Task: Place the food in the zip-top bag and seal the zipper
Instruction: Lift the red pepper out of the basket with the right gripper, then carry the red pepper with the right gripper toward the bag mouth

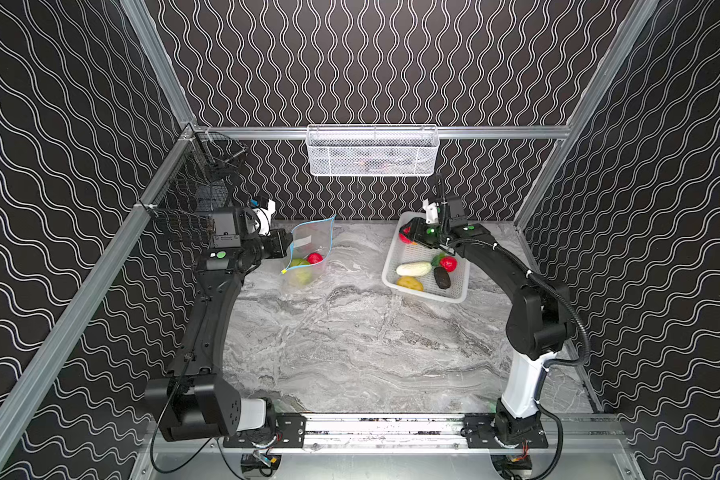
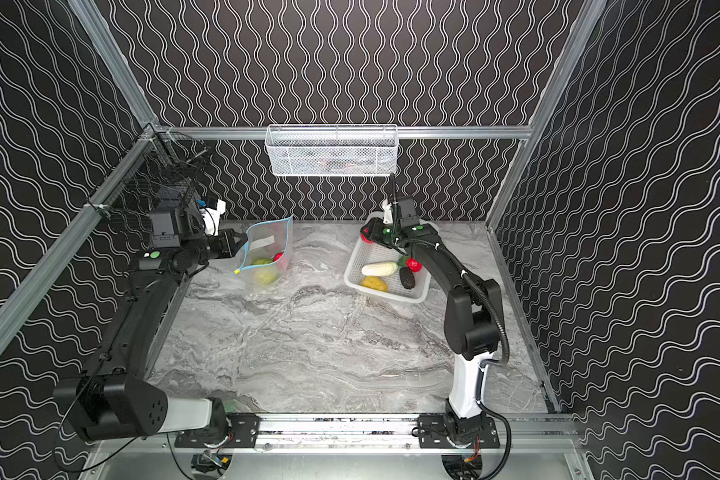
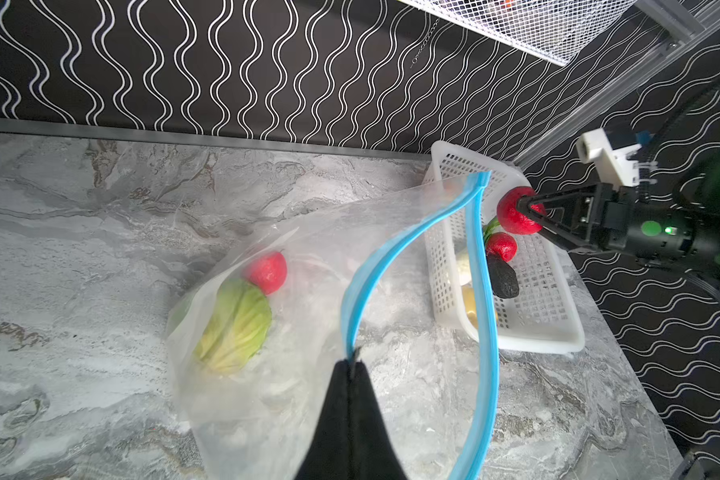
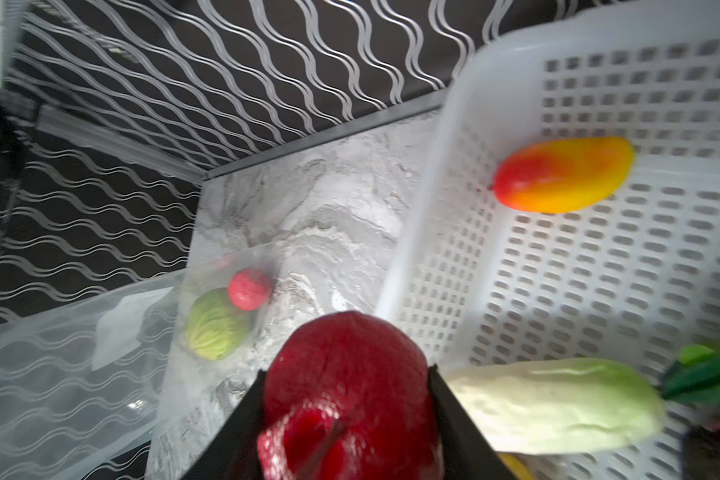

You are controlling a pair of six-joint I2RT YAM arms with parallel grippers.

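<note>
Both top views: the zip-top bag is held up at ten o'clock on the surface, its zipper pinched by the fully closed fingers of the left gripper; cabbage and a small red fruit are seen inside. At twelve o'clock, over the eleven o'clock corner of the white basket, a larger red fruit is clamped by the right gripper, apparently clear of the basket wall facing the bag.

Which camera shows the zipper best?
The left wrist view: the zipper gapes open, large and sharp, pinched by the left gripper. Both top views show it small. The right wrist view shows only the bag's clear side.
</note>
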